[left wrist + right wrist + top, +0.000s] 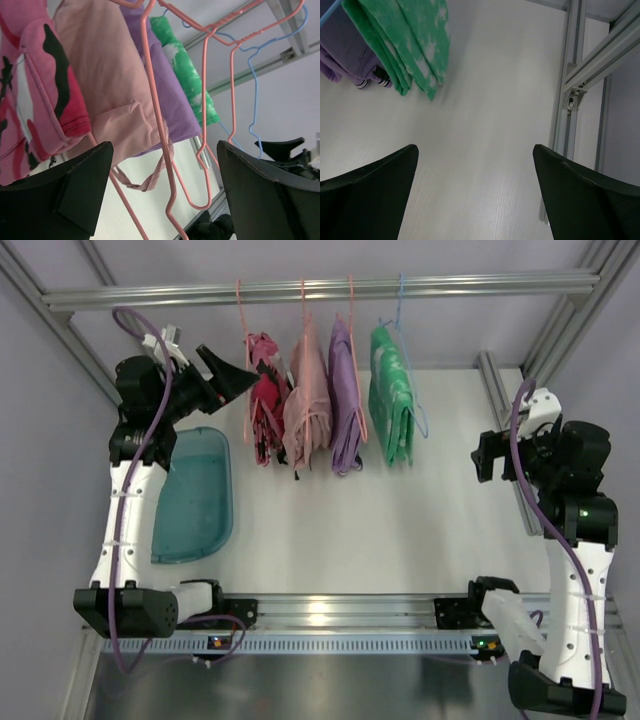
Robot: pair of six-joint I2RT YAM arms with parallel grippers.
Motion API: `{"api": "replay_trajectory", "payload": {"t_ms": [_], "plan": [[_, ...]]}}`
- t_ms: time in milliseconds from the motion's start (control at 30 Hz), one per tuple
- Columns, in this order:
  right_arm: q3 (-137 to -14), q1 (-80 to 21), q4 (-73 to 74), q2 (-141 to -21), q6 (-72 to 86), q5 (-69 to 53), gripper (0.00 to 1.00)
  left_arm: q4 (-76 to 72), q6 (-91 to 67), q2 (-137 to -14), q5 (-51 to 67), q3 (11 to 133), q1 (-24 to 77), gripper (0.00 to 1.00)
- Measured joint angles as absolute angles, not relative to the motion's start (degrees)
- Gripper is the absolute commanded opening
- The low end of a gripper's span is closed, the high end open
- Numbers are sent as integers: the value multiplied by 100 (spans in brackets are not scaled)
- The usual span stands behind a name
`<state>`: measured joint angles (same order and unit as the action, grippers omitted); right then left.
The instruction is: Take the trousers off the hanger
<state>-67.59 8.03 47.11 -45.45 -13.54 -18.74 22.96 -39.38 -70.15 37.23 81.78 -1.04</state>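
The camouflage trousers (264, 405) hang folded over a salmon-pink wire hanger (241, 302), leftmost on the rail. In the left wrist view the trousers (35, 105) fill the left side, and a hanger wire (117, 197) runs down from under them. My left gripper (250, 375) is raised beside the trousers, open and holding nothing. In its own view (164, 150) pink hanger wires pass between the jaws without being gripped. My right gripper (486, 455) is open and empty, far to the right above the table (475, 150).
A pale pink garment (305, 405), a purple garment (345, 400) and a green garment (392, 400) on a light blue hanger (401, 300) hang on the same rail (320, 288). A teal tray (195, 495) lies at the left. Frame posts (505, 430) stand at the right.
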Motion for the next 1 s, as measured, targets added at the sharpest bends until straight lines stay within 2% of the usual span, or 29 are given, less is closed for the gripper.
{"api": "replay_trajectory", "payload": {"t_ms": [167, 400, 1000], "plan": [[-6761, 803, 4766, -4637, -1378, -1896, 99, 1098, -4875, -7057, 4012, 7671, -104, 84], [-6761, 803, 4770, -4700, -1391, -1918, 99, -5, -6086, -7526, 4351, 7623, -104, 74], [-6761, 803, 4777, -4698, -1393, -1933, 99, -436, -7061, -7349, 4917, 7043, -104, 51]]}}
